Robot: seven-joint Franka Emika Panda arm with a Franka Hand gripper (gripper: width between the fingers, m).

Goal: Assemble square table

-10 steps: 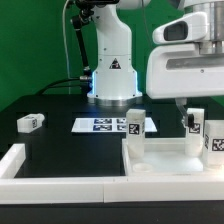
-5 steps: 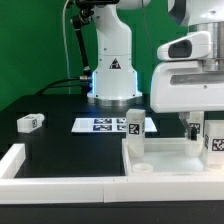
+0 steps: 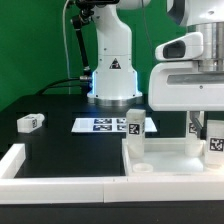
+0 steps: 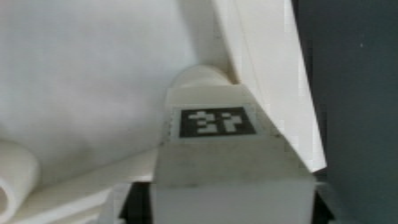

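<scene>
The white square tabletop (image 3: 170, 160) lies at the exterior view's right with its rim up. One tagged white leg (image 3: 133, 125) stands at its far left corner. My gripper (image 3: 205, 125) is shut on a second tagged leg (image 3: 213, 140) and holds it upright at the tabletop's near right corner. In the wrist view this leg (image 4: 221, 150) fills the space between my dark fingers (image 4: 135, 200), with its end at the tabletop (image 4: 89, 80) next to the raised rim (image 4: 267, 60). A third leg (image 3: 30, 122) lies loose on the black table at the left.
The marker board (image 3: 100, 125) lies flat in the middle, in front of the robot base (image 3: 113, 70). A low white wall bar (image 3: 40, 172) runs along the front left. My hand's large white body (image 3: 185, 85) hides the space behind the tabletop's right side.
My hand has moved slightly down, then stopped and closed on the leg. The other legs and the tabletop have not moved.
</scene>
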